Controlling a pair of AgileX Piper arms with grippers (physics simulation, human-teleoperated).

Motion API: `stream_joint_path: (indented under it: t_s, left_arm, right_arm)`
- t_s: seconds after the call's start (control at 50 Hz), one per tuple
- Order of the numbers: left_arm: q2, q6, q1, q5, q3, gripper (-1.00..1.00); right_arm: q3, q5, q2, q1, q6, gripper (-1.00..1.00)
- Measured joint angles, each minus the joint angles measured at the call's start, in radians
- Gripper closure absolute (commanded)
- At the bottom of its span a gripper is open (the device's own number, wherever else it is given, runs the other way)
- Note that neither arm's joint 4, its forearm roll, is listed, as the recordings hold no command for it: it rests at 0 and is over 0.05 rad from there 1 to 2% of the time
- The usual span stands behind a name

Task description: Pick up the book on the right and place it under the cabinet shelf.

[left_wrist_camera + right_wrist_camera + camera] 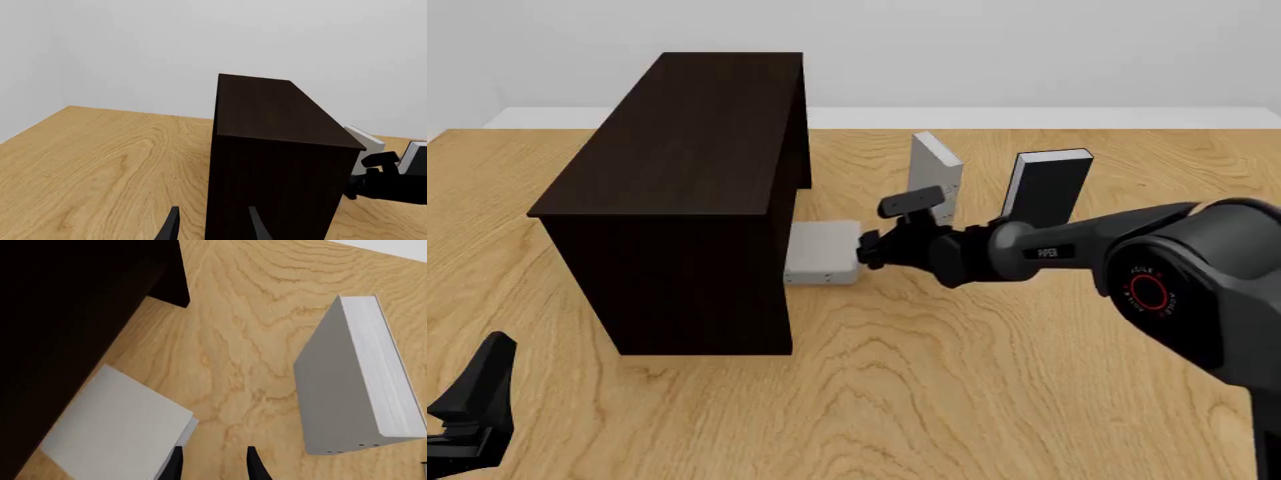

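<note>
Lies flat on the wooden table, the book: light grey, slim, with tiny dark dots along the narrow edge turned away from the cabinet shelf. Sits at the cabinet's open lower side, partly tucked into the shadow beneath the dark flat top, the rest sticking out onto bare wood.

Hovers low just beyond the book's outer edge, on the side away from the cabinet, the right gripper. In the right wrist view, shows two dark fingertips set a modest gap apart, with only table grain between them. Grips nothing; one fingertip overlaps the book's near corner in that view, though whether it touches cannot be told.

Stands upright farther from the cabinet than the flat book, a second grey book, white page edges visible in the right wrist view. Beyond that, farther again from the cabinet, stands a black-covered book, tilted a little.

Waits in front of the cabinet's near end, well clear of both grey books, the left gripper. Parted by a similar modest gap, holding nothing, pointed at the cabinet's dark side panel.
</note>
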Motion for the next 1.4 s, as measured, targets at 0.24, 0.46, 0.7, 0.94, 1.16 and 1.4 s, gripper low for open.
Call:
stream_joint_path:
  t_s: [0.24, 0.46, 0.7, 0.94, 1.16, 1.4]
  left_arm:
    - [0.000, -0.003, 0.001, 0.000, -0.001, -1.00]
    - [0.000, -0.006, 0.001, 0.001, -0.001, -1.00]
    - [0.000, -0.009, 0.001, 0.001, -0.002, -1.00]
    - [0.000, -0.011, 0.002, 0.001, -0.003, -1.00]
    - [0.000, -0.013, 0.002, 0.000, -0.002, -1.00]
    - [0.000, -0.014, 0.002, 0.000, -0.001, -1.00]
  right_arm:
    - [-0.015, 0.009, 0.018, 0.019, 0.019, -1.00]
    - [-0.032, 0.019, 0.030, 0.034, 0.031, -1.00]
    - [-0.053, 0.030, 0.041, 0.049, 0.039, -1.00]
    - [-0.083, 0.046, 0.056, 0.064, 0.042, -1.00]
    - [-0.109, 0.061, 0.068, 0.076, 0.044, -1.00]
    - [-0.134, 0.074, 0.077, 0.091, 0.047, -1.00]
